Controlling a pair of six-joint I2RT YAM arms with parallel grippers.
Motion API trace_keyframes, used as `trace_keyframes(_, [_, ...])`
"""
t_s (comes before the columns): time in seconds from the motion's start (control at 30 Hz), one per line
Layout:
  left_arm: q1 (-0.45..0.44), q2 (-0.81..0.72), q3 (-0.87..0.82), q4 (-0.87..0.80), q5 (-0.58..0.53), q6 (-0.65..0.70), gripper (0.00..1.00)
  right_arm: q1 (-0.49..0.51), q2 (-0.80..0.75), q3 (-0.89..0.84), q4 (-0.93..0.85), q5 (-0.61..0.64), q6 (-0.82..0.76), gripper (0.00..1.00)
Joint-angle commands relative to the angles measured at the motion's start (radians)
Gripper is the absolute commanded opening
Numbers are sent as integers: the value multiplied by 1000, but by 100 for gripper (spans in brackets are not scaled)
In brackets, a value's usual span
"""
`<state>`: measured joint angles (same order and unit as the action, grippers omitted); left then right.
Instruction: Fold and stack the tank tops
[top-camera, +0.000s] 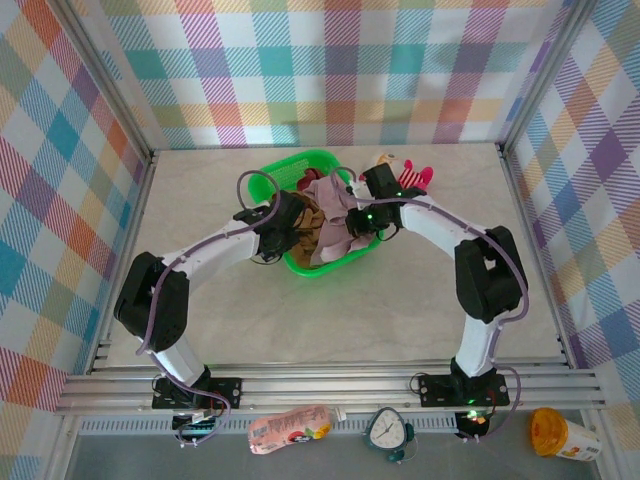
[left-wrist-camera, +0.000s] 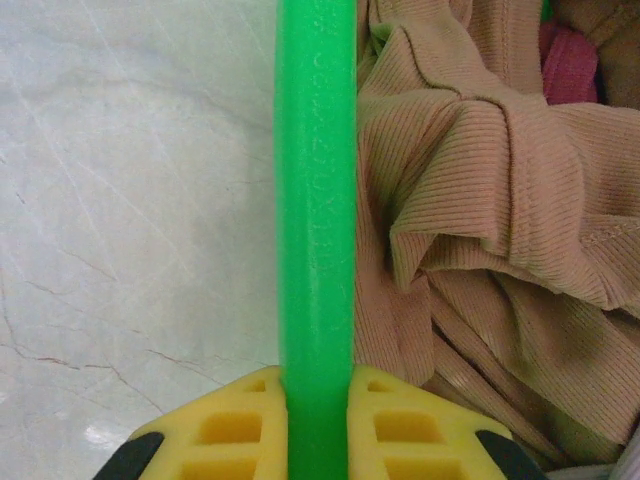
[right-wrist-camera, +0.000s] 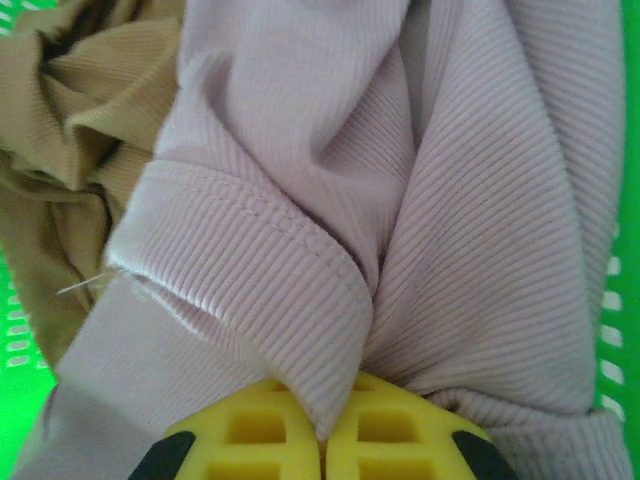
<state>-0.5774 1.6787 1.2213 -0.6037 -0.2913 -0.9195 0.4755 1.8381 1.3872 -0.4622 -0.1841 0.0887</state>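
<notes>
- The top view gives the layout. A green plastic basket (top-camera: 300, 158) sits on the pale marble-look table (top-camera: 400, 310), a bit toward 12 o'clock from the middle. There's a pink-and-white striped plush toy (top-camera: 405, 175) just off its 2 o'clock corner.
- The tank tops are bunched inside the basket, with the dusty mauve-pink ribbed tank top (top-camera: 330, 197) toward 3 o'clock and the tan-brown ribbed tank top (top-camera: 308, 228) toward 8 o'clock.
- The left gripper (top-camera: 283, 225) is at the basket's 9 o'clock edge and the right gripper (top-camera: 355, 222) at its 3 o'clock edge. From up there I can't tell what the jaws are doing.
- The left wrist view sorts that out. Its yellow fingers (left-wrist-camera: 230, 430) are pinching the basket rim itself, not cloth. The tan-brown top is piled right against the rim's 3 o'clock side, and a scrap of dark maroon-red tank top (left-wrist-camera: 570, 60) peeks out at 1 o'clock.
- In the right wrist view, the fingers (right-wrist-camera: 260, 430) are pressed together on a hemmed fold of the mauve-pink top.
</notes>
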Motion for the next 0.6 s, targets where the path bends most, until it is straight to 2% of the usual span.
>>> trace_keyframes(0.0, [28, 23, 20, -83, -70, 54, 2, 6, -148, 50, 17, -38, 9, 0])
trace_keyframes(0.17, [124, 49, 12, -62, -56, 162, 0, 5, -273, 157, -33, -77, -2, 0])
trace_keyframes(0.57, [446, 75, 85, -33, -67, 267, 0, -16, -430, 378, -121, -105, -13, 0])
